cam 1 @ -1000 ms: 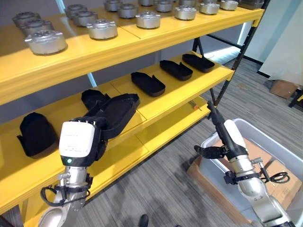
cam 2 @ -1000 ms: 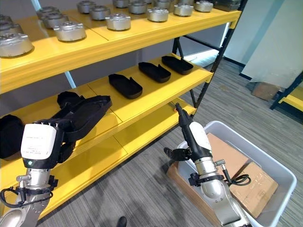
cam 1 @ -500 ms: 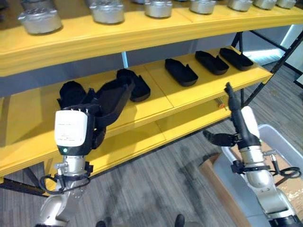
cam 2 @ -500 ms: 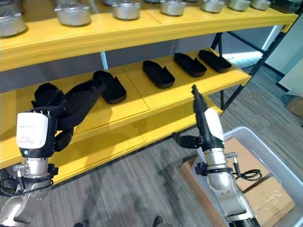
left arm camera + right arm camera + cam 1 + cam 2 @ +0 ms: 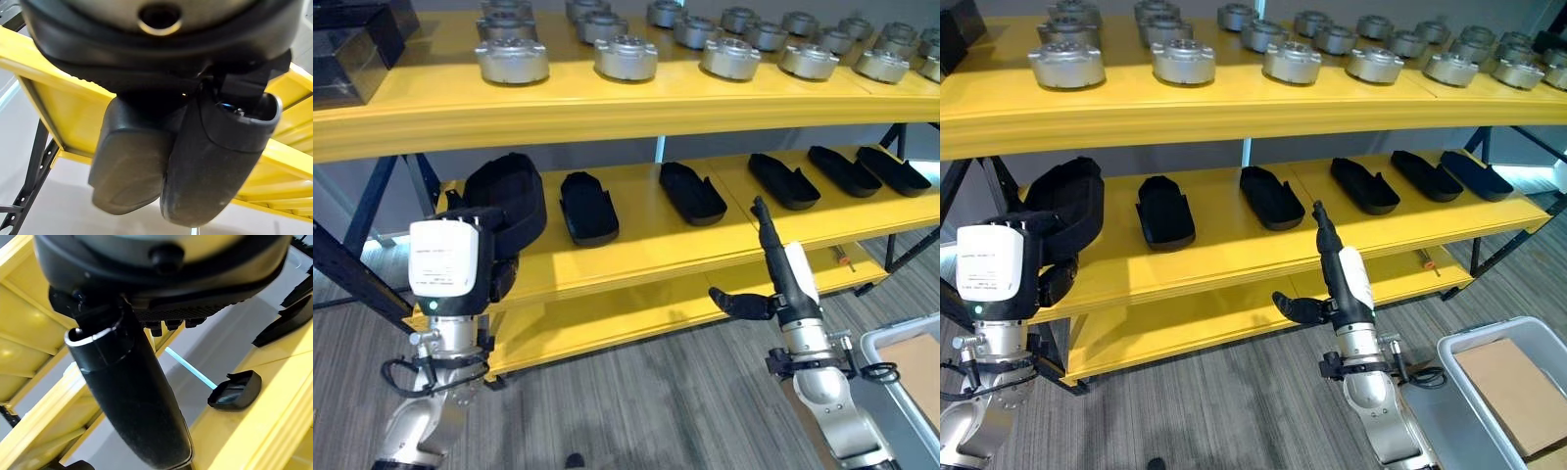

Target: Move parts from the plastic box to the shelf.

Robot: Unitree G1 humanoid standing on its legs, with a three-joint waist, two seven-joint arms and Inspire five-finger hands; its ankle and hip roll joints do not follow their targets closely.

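At the left end of the yellow shelf's (image 5: 636, 257) middle tier, the left hand (image 5: 499, 250) carries a black moulded part (image 5: 509, 191) raised to tier height; the part overlaps the tier's left end, but whether it rests on the surface or hangs just above it cannot be told. In the left wrist view the left hand's fingers (image 5: 215, 161) curl down against the dark part, so the hand appears clamped on it. To the right along the same tier lie five similar black parts, the nearest (image 5: 587, 206) just beside the carried one, the others (image 5: 693, 192) spaced out toward the far end. The top tier bears three rows of silver round castings (image 5: 625, 57). The right hand (image 5: 773, 279) stands idle in front of the shelf, fingers straight and together pointing upward, thumb stretched out to the side, holding nothing. The grey plastic box (image 5: 1489, 392) sits on the floor at the lower right, well apart from the shelf, with a brown cardboard piece (image 5: 1513, 387) inside. Judged from this layout, the step in hand is placement of the carried part at the row's open left end. The next move calls for lowering the part flat onto the tier, clear of its neighbour, then straightening the fingers and backing the hand away without dragging the part off the edge.
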